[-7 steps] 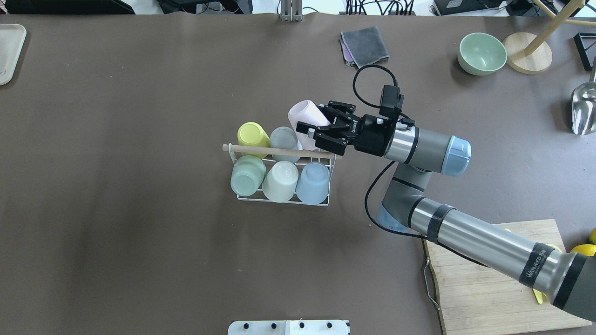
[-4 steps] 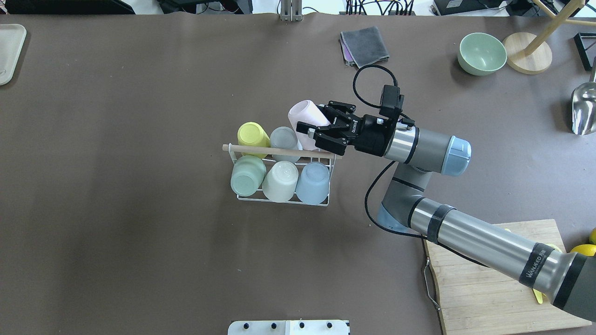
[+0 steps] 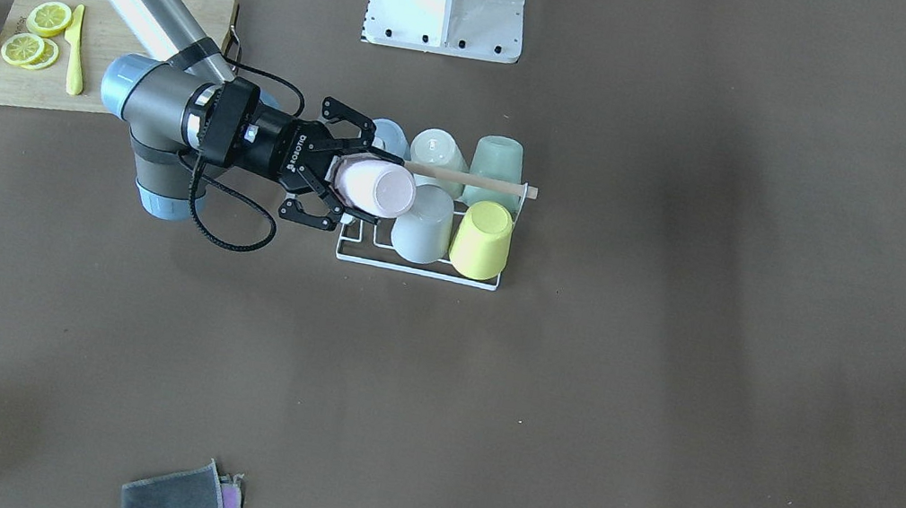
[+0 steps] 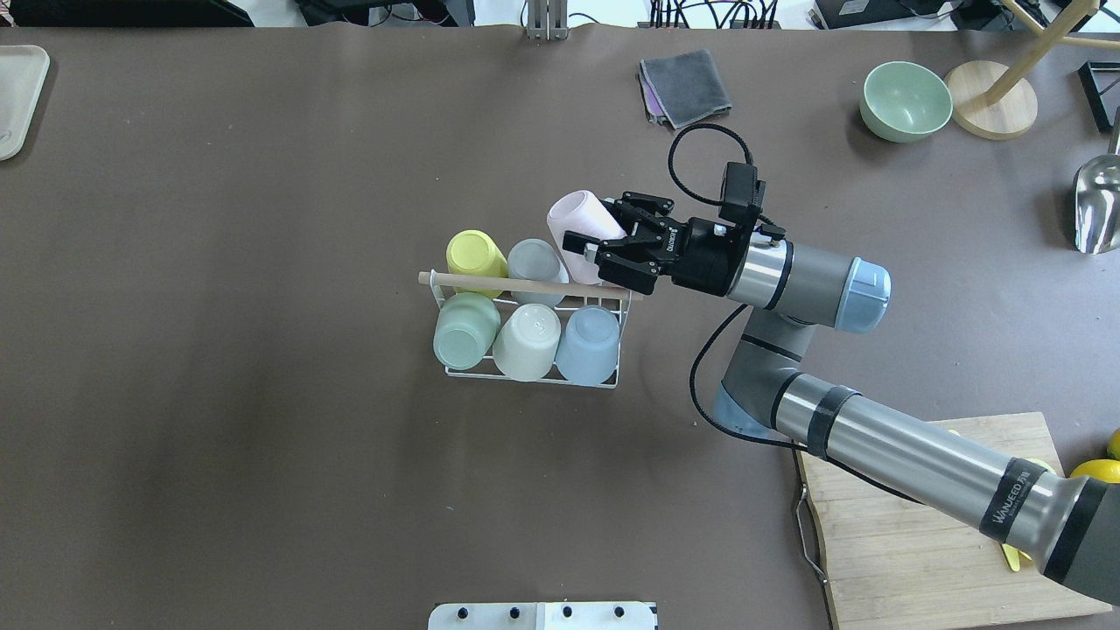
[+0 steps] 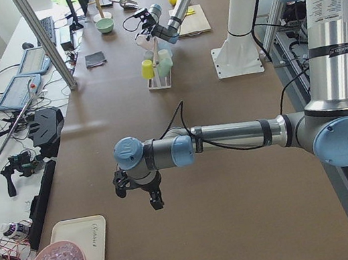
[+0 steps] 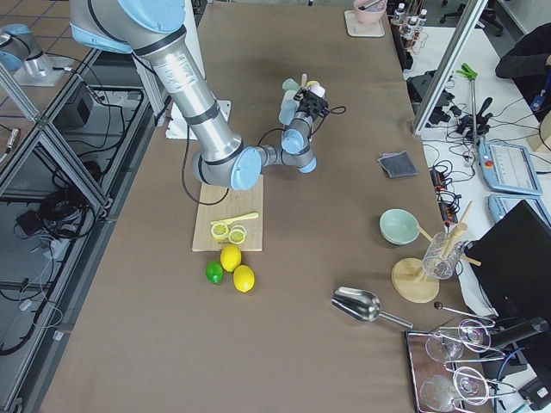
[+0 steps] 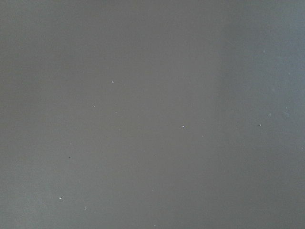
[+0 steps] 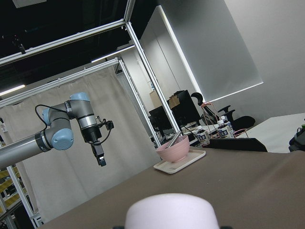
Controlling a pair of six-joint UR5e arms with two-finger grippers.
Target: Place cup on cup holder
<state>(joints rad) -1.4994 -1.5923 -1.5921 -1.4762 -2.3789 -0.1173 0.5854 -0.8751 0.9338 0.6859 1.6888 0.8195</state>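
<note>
The cup holder (image 4: 525, 376), a white wire rack with a wooden rod (image 4: 525, 284) across its top, stands mid-table. It carries yellow (image 4: 475, 254), grey (image 4: 532, 260), green (image 4: 465, 328), cream (image 4: 528, 339) and blue (image 4: 588, 343) cups upside down. My right gripper (image 4: 599, 234) is shut on a pink cup (image 4: 573, 219), held tilted at the rack's far right corner, also visible from the front (image 3: 379, 190). The pink cup's bottom fills the lower edge of the right wrist view (image 8: 171, 212). My left gripper (image 5: 146, 192) hangs over bare table far away; it is open.
A wooden cutting board (image 4: 919, 542) with lemon slices lies under the right arm. A grey cloth (image 4: 685, 86), a green bowl (image 4: 906, 101), a wooden stand (image 4: 993, 101) and a metal scoop (image 4: 1098, 206) sit at the back right. A tray (image 4: 17, 96) lies at the back left.
The right gripper and the pink cup have shifted slightly to the right, away from the grey cup. The rack and its other cups have not moved.
</note>
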